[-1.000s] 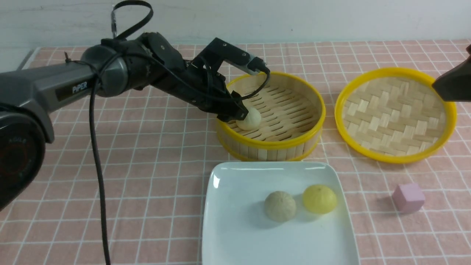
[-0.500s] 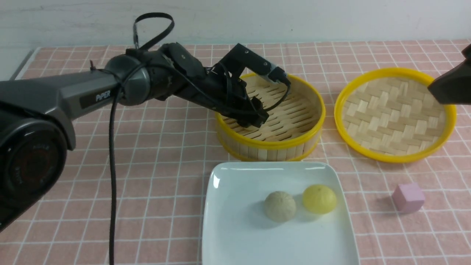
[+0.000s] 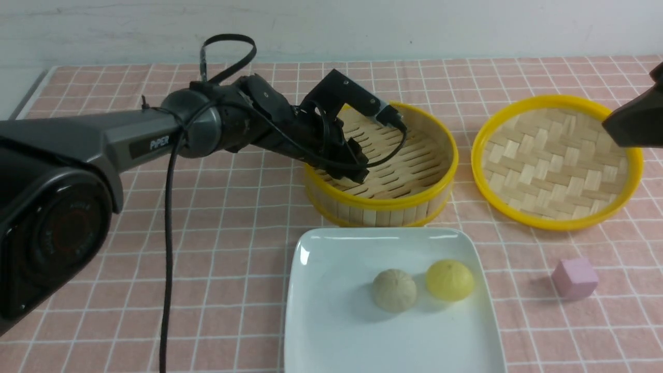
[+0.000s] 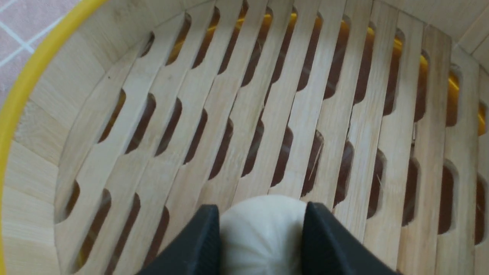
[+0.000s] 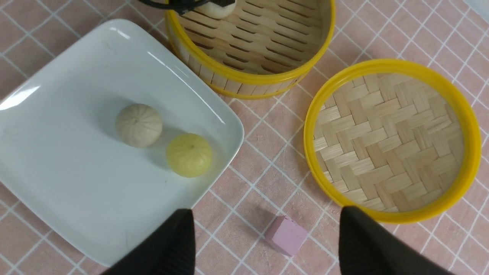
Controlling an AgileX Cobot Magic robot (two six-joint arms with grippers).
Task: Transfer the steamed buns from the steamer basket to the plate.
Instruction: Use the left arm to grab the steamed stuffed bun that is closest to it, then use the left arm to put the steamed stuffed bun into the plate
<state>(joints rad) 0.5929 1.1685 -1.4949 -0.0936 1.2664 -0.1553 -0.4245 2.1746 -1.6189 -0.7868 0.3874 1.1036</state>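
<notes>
The steamer basket [image 3: 383,203] stands behind the plate [image 3: 336,321]. My left gripper [image 3: 357,166] reaches down into it over the near-left rim. In the left wrist view its black fingers [image 4: 198,236] press both sides of a pale cream steamed bun [image 4: 261,233] resting on the slatted floor, inside the basket wall [image 4: 34,114]. In the front view the arm hides this bun. A second, beige steamed bun [image 3: 394,290] lies on the plate. My right gripper [image 5: 263,221] hovers open over the cloth at the far right, holding nothing.
A bright yellow bun [image 3: 449,280] sits beside the beige one on the plate. The flat woven lid [image 3: 557,160] lies right of the basket. A small pink cube [image 3: 575,278] rests on the checked cloth, right of the plate.
My left arm has pushed further over the basket, covering the bun in the front view, and its jaws have closed in on it. The right arm has barely shifted.
</notes>
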